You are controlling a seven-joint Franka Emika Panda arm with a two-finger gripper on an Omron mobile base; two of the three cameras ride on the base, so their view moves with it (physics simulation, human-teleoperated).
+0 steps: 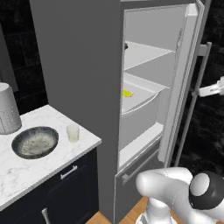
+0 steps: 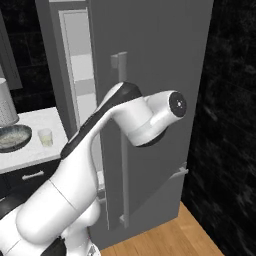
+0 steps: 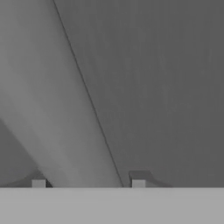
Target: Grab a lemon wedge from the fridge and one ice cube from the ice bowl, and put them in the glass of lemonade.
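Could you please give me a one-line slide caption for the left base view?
Fridge door open, lemon wedge on a shelf; bowl and glass wait on the counter.

One fridge (image 1: 78, 65); one ice bowl (image 1: 35, 141); one glass of lemonade (image 1: 73, 132)

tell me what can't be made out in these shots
- Ice cubes: the ice bowl shows a speckled pale inside in the left base view; single cubes are too small to tell.
- Lemon wedge: a tiny yellow speck on a fridge shelf; shape unclear.
- Gripper: the hand view shows fingertips straddling the grey bar handle; contact cannot be told.
- Fridge inside: hidden in the right base view by the door and arm.
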